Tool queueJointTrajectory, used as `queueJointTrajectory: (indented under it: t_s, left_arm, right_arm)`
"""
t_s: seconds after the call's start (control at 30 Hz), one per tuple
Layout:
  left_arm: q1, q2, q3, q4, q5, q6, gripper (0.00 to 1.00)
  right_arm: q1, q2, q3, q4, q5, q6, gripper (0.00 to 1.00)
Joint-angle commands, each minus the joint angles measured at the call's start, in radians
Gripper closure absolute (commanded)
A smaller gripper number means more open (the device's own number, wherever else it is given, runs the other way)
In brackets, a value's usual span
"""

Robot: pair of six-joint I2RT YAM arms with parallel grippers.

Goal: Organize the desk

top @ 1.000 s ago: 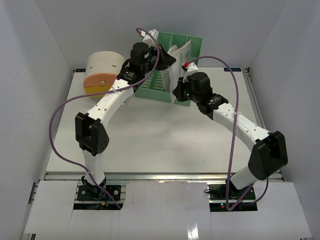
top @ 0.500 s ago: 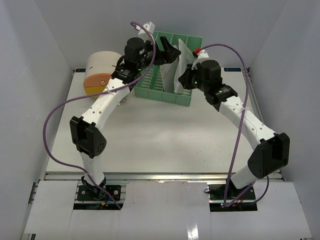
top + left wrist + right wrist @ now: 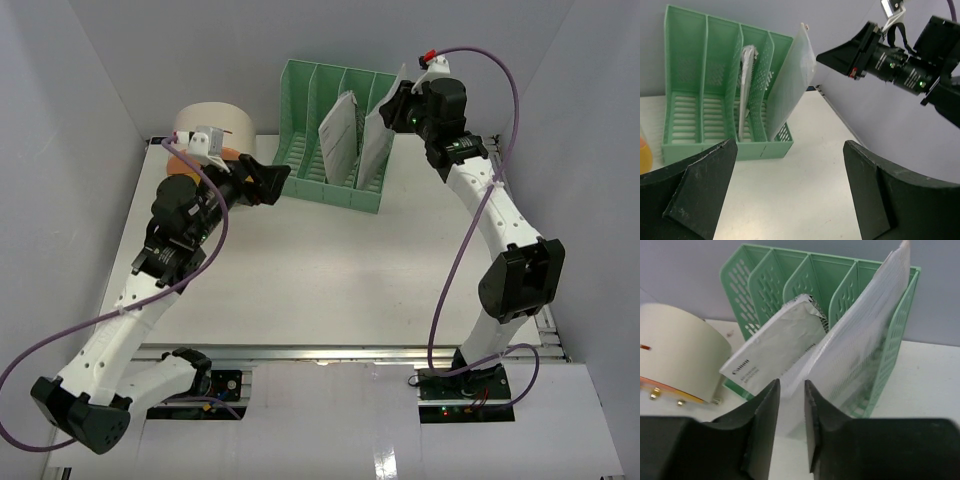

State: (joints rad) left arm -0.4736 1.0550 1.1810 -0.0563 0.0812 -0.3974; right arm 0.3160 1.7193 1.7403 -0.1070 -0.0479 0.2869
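The white desk (image 3: 330, 270) carries a green slotted file rack (image 3: 312, 110) at the back. A white Canon packet (image 3: 775, 350) leans in a middle slot and a translucent sheet (image 3: 865, 335) leans in the rightmost slot. My right gripper (image 3: 386, 110) hovers at the sheet's upper edge. Its jaws (image 3: 792, 385) stand a narrow gap apart, with the sheet's near edge running between them. My left gripper (image 3: 285, 182) is wide open and empty over the desk, just left of the rack's front. In the left wrist view (image 3: 790, 145) it faces the rack (image 3: 685, 100).
A cream-and-orange rounded drawer box (image 3: 215, 125) stands at the back left, behind my left wrist. It also shows in the right wrist view (image 3: 675, 355). Grey walls close in the desk at the back and both sides. A metal rail (image 3: 340, 352) runs along the near edge.
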Motion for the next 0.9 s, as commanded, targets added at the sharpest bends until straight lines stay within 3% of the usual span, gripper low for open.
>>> queueJointTrajectory:
  t_s: [0.0, 0.07, 0.13, 0.2, 0.4, 0.57, 0.87]
  left_arm:
    - [0.001, -0.099, -0.142, -0.062, -0.046, 0.025, 0.02]
    - [0.001, -0.150, -0.187, -0.083, -0.047, 0.029, 0.02]
    - [0.001, -0.190, -0.229, -0.099, -0.030, 0.030, 0.02]
    - [0.001, -0.208, -0.257, -0.120, -0.011, 0.032, 0.02]
    - [0.001, -0.258, -0.309, -0.184, 0.046, 0.085, 0.02]
    - [0.001, -0.283, -0.338, -0.258, 0.108, 0.133, 0.02]
    - [0.001, -0.400, -0.501, -0.274, 0.156, 0.183, 0.02]
  right_arm:
    - [-0.027, 0.035, 0.060, 0.063, -0.044, -0.022, 0.43]
    - [-0.032, 0.039, 0.058, 0.075, -0.071, -0.054, 0.13]
    - [-0.035, 0.028, 0.058, 0.076, -0.076, -0.096, 0.03]
    - [-0.040, 0.007, 0.051, 0.071, -0.083, -0.156, 0.09]
    - [-0.069, -0.139, -0.091, 0.023, -0.149, -0.312, 0.10]
    - [-0.078, -0.353, -0.355, -0.110, -0.200, -0.508, 0.10]
    - [-0.106, -0.705, -0.821, -0.183, -0.053, -0.546, 0.10]
